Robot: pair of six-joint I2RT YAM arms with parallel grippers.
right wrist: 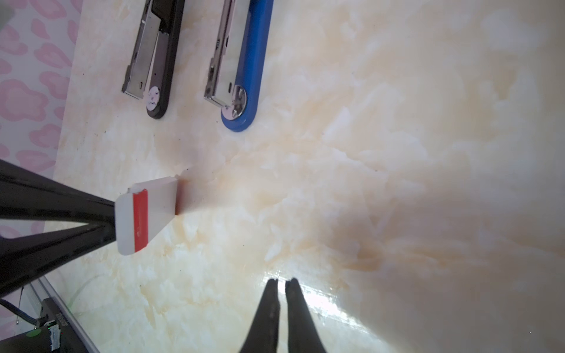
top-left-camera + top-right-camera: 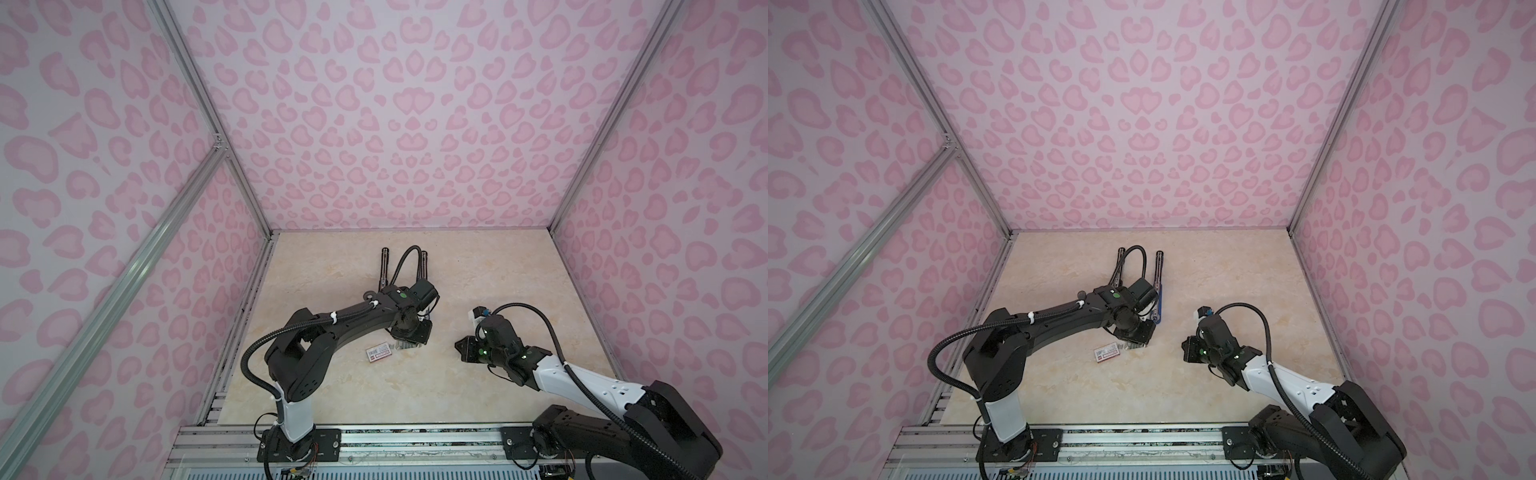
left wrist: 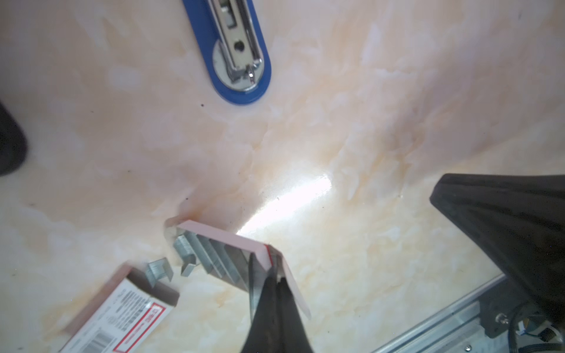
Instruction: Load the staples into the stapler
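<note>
Left arm [image 2: 353,324] and right arm [image 2: 582,376]: black, one white segment each — ribbed black cables [image 2: 249,353], green lights [image 2: 402,296], screwed base plates [image 2: 328,442] on the rail [image 2: 415,434].

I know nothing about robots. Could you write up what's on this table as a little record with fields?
Left hand: shut on a small white card tray with a red stripe, held tilted
Tray contents: silvery-grey staple strips packed side by side
Loose on table: a few short staple pieces beside the white box sleeve with red label and barcode
Right hand: shut, empty, over the beige marble-look tabletop
Staplers: long blue stapler and long black stapler, lying open, apart
</note>
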